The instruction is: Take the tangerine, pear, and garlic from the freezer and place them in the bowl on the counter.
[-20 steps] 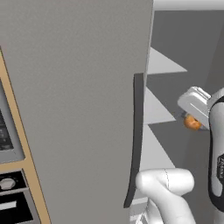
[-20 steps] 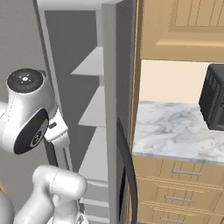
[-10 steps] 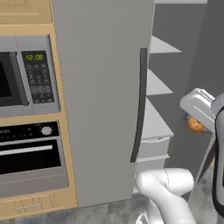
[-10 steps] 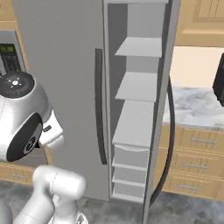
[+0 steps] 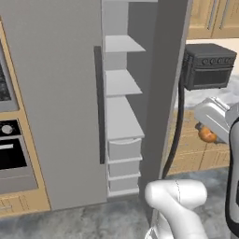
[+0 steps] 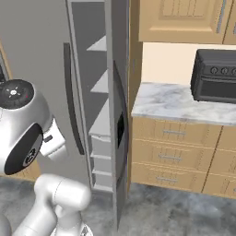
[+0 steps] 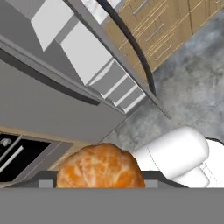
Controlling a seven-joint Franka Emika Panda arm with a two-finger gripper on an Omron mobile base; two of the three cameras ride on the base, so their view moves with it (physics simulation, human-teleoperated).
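Orange and alone, one tangerine (image 7: 100, 166) sits pinched in the gripper (image 5: 208, 132); one freezer (image 5: 122, 116) stands open, one counter (image 6: 177, 102) beside it.

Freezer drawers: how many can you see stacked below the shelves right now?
3. All sit in the open freezer compartment, stacked under the lowest shelf: top drawer, middle drawer, bottom drawer. Any lower down could be hidden behind the arm.
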